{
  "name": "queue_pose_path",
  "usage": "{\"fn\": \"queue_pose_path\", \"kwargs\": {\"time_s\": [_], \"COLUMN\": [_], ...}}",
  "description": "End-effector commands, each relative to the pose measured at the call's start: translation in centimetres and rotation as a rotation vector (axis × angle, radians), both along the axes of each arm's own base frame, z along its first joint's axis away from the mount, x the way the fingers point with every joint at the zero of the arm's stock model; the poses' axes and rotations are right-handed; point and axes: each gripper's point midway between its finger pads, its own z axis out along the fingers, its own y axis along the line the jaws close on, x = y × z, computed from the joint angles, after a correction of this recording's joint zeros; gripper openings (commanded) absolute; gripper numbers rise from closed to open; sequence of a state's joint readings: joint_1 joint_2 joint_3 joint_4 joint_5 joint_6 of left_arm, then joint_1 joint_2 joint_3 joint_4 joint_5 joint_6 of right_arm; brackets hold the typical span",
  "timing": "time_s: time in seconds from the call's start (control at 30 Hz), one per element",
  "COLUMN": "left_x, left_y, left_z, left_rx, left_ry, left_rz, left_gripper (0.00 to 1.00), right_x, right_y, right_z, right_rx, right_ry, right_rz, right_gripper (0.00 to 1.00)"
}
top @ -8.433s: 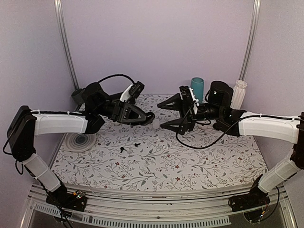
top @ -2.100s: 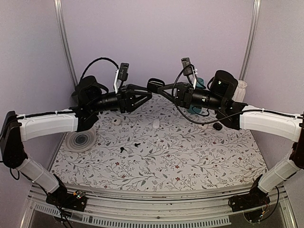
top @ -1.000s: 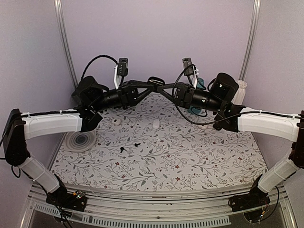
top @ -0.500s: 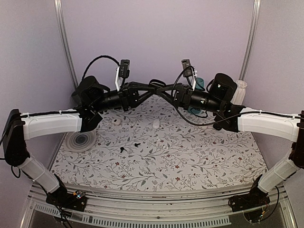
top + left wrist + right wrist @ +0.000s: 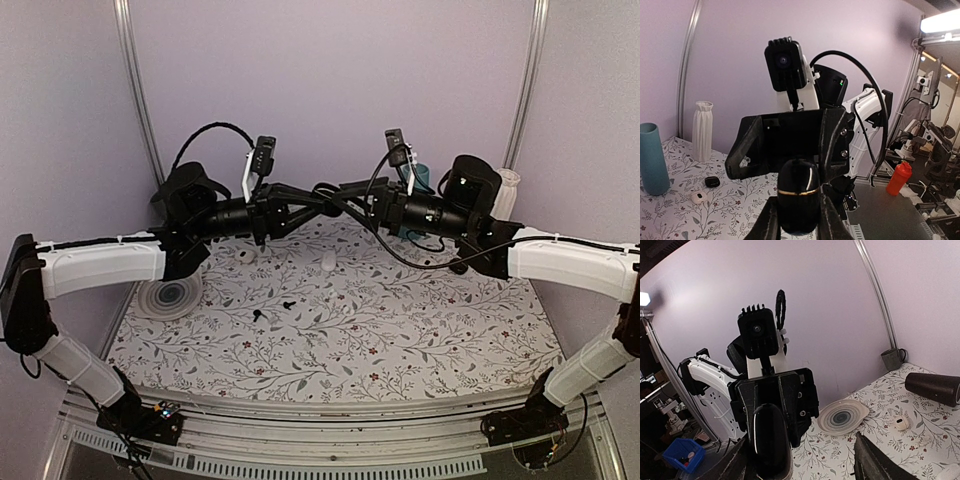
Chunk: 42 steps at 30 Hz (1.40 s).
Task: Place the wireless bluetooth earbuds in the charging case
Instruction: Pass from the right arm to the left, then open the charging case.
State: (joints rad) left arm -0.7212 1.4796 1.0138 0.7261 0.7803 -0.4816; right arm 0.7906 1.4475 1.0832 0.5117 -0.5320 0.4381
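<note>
- Two wireless bluetooth earbuds lie close together on the counter, about 9 o'clock from its middle.
- Left gripper is clamped on the charging case, held in the air toward 12 o'clock.
- Right gripper faces it with its jaws spread wide, holding nothing.

Robotics lab, lilac-walled booth, aluminium posts, more robot rigs beyond

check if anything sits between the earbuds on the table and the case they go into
Nothing lies around the two earbuds on the table. But the charging case is held aloft in the left gripper with its lid apparently shut, so the lid itself bars the way.
</note>
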Motion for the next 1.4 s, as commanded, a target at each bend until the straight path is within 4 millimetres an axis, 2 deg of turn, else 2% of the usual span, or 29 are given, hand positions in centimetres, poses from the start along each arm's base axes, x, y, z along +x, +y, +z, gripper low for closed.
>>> {"fn": "queue_pose_path", "kwargs": {"time_s": [0.0,0.27,0.6,0.77,1.0,1.2,1.37], "left_x": [-1.1,-2.5,-3.0,-2.5,-1.3,-1.2,-1.5], "left_y": [0.9,1.0,1.1,1.1,1.2,1.3,1.2], "left_z": [0.7,0.8,0.4,0.3,-0.1,0.1,0.0], "left_rx": [-0.001,0.004,0.013,0.013,0.012,0.01,0.011], "left_ry": [-0.04,-0.073,-0.074,-0.067,-0.062,-0.068,-0.068], "left_rz": [-0.035,-0.106,-0.132,-0.096,-0.023,-0.018,-0.037], "left_gripper": [0.0,0.0,0.0,0.0,0.0,0.0,0.0], "right_x": [0.7,2.0,2.5,2.2,0.5,-0.6,-0.6], "right_y": [-0.6,-1.4,-1.8,-1.7,-1.6,-1.2,-1.1], "right_z": [0.8,0.4,0.4,0.4,1.6,1.3,0.7], "right_rx": [-0.005,-0.021,-0.023,-0.026,-0.013,-0.033,-0.046], "right_ry": [-0.023,0.015,0.038,0.035,0.003,0.003,0.013], "right_rz": [-0.049,-0.106,-0.122,-0.101,-0.028,0.031,0.028], "right_gripper": [0.69,0.69,0.69,0.69,0.7,0.68,0.6]}}
